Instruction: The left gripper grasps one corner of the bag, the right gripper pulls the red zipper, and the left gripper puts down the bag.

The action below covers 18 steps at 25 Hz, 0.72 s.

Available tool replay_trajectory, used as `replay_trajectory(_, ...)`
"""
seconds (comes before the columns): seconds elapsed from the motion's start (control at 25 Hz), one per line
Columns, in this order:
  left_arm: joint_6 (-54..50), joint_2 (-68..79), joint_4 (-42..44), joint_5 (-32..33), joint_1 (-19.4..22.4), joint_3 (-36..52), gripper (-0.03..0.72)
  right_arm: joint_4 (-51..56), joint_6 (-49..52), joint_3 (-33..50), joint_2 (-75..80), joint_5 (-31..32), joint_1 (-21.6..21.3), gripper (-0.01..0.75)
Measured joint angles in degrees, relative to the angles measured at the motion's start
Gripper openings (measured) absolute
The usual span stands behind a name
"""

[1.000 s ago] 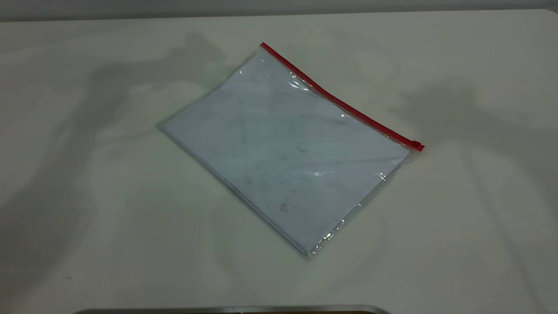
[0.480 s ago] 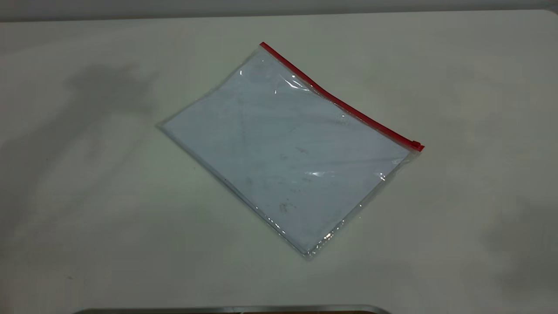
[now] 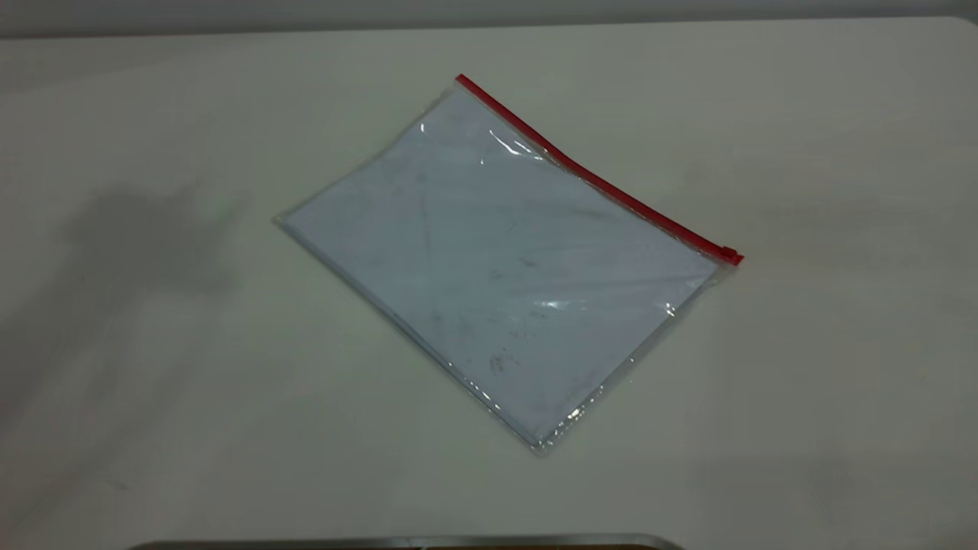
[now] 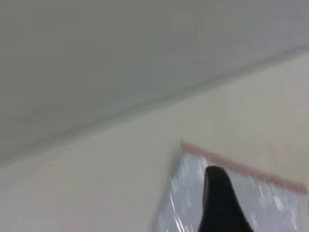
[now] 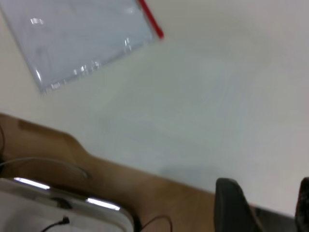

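A: Where is the bag (image 3: pixel 500 263)?

B: It lies flat on the white table (image 3: pixel 153 382), near the middle, turned at an angle. One corner (image 3: pixel 461 79) points to the far side. The red zipper (image 3: pixel 596 179) runs along the far-right long edge, and its small slider (image 3: pixel 730 253) sits at the right end of the strip. Inside the bag there is a pale blue-white sheet with dark smudges.

A: Is something holding it?

B: No, nothing touches it in the exterior view; neither arm appears there.

A: And the left gripper (image 4: pixel 219 203)?

B: In the left wrist view one dark fingertip (image 4: pixel 215 176) shows in front of the bag, close to the corner where the red strip ends. The fingers are apart.

A: The right gripper (image 5: pixel 268 208)?

B: It is well apart from the bag, over the table's edge. Two dark fingertips (image 5: pixel 231 203) stand apart with a clear gap between them, and nothing is in the gap.
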Motion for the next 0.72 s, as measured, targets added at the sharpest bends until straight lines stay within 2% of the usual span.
replay_trajectory(0.32,-1.15,-15.95,1.68,0.00,-0.07,44.38,0.493,-0.22,2.72,15.42,-8.35,-4.76,0.00,0.359)
replay_trajectory(0.44,-1.02,-21.44,4.50,0.00,-0.07,57.87,0.493,0.01,3.16,17.81,-9.14,-6.33,0.00,0.359)
replay_trajectory(0.6,-1.37,-29.45,8.90,0.00,-0.07,71.17,0.493,0.07,3.75,17.84,-9.24,-6.99,0.00,0.359)
replay_trajectory(0.72,-2.24,-36.21,12.09,0.00,-0.17,77.62,0.481,0.92,4.76,17.84,-9.24,-6.99,0.00,0.359)
